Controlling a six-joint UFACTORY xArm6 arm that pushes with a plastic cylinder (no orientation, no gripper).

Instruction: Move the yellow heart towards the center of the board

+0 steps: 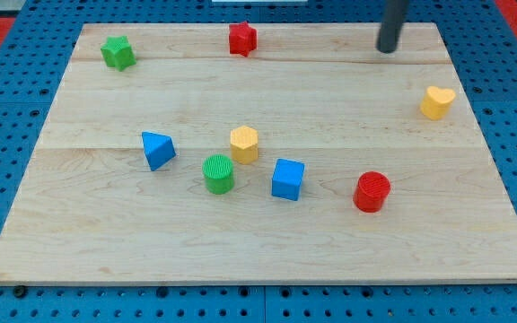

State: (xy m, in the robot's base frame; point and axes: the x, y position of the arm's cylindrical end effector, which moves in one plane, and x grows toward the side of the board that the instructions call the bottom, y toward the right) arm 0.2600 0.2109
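Note:
The yellow heart [437,102] lies near the board's right edge, in the upper half of the view. My tip [387,50] rests on the board near the top edge, up and to the left of the yellow heart, a clear gap away from it. The rod rises out of the view's top. Near the board's middle stand a yellow hexagon [244,144], a green cylinder [218,173] and a blue cube [287,178].
A blue triangle [158,149] sits left of the middle group. A red cylinder [372,191] is below and left of the heart. A green star [118,52] is at top left, a red star [242,39] at top centre. The wooden board [97,233] lies on blue pegboard.

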